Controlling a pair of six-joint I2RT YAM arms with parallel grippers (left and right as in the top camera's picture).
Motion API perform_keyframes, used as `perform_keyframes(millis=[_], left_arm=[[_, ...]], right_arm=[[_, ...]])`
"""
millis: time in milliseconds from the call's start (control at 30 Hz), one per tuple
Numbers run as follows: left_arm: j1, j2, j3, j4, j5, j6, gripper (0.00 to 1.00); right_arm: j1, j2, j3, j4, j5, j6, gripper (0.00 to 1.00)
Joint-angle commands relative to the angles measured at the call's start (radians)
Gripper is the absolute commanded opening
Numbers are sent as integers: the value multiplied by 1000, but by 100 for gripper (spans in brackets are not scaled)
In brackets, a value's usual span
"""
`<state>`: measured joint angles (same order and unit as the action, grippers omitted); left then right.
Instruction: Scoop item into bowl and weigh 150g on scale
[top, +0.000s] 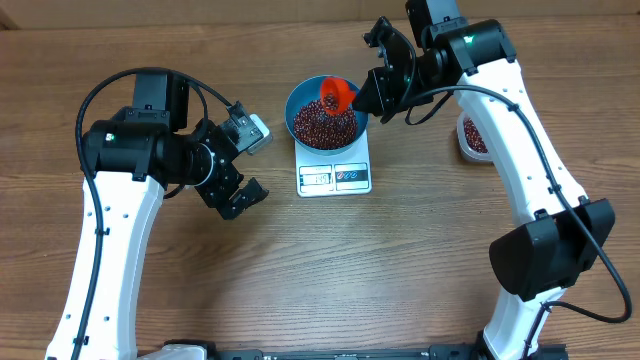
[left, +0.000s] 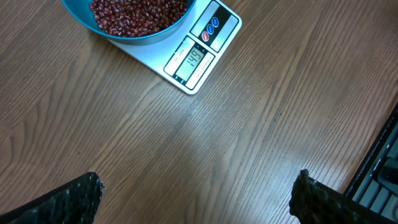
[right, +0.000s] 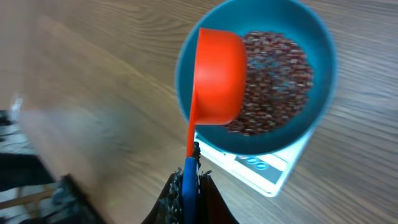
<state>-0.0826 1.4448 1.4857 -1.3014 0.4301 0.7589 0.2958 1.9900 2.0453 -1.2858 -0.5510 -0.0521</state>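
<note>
While tilted over the bowl (top: 303, 92) of beans (top: 320, 130), scoop (right: 217, 74) in clenched right hand (right: 186, 186); left hand (left: 196, 196) open.

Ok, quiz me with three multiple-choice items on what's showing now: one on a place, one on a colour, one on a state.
1. Where is the bowl?
A. On the scale
B. On the bare wood beside it
C. Stacked on a second bowl

2. What colour is the scoop?
A. Green
B. Red-orange
C. White

3. How is the left end effector?
A. Shut on the scoop
B. Shut on nothing
C. Open and empty

Answers:
1 A: the bowl sits on the scale's back part, leaving only the display and buttons uncovered.
2 B: the scoop, gripped by the right end effector over the bowl, is red-orange.
3 C: the left wrist view shows its fingers wide apart with nothing between them.
</note>
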Motion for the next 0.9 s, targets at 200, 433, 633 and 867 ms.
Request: perform_keyframes(millis=[200,433,633,867], left_arm=[[4,-12,20,0,5,-7,100],[4,-12,20,0,5,-7,99],[4,-12,20,0,5,-7,99],[4,-12,20,0,5,-7,100]], right_arm=[[-81,8,-3,-13,-204,-1,4],[-101,6,-2,-55,-203,-2,4],[-68,8,-16,-18,5,-68,4],[8,7,-11,-3,54,-31,4]])
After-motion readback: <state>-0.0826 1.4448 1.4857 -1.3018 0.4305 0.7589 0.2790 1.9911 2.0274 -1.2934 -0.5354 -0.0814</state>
